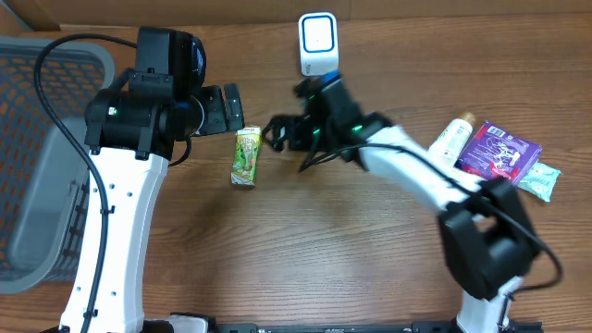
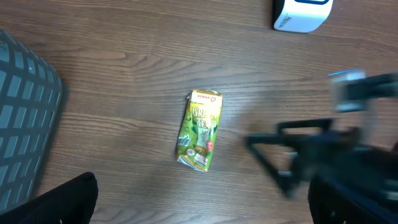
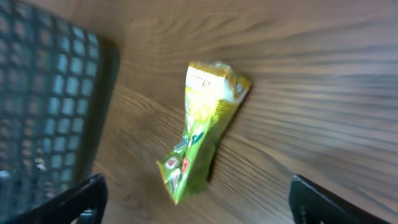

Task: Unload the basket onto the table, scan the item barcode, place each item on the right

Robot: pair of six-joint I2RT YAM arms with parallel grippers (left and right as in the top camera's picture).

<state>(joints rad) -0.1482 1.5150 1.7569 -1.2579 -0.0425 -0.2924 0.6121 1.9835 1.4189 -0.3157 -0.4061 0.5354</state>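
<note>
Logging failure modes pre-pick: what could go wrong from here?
1. The green tea pack lies flat on the table; the open right claw may shove it instead of gripping it.
2. The left claw, also open, hangs just beside the pack, so the arms could collide.
3. No barcode shows on the pack's upper face; it may reach the scanner facing the wrong way.

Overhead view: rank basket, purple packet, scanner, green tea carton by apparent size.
1. gray basket, by far the largest
2. purple packet
3. white scanner
4. green tea carton
</note>
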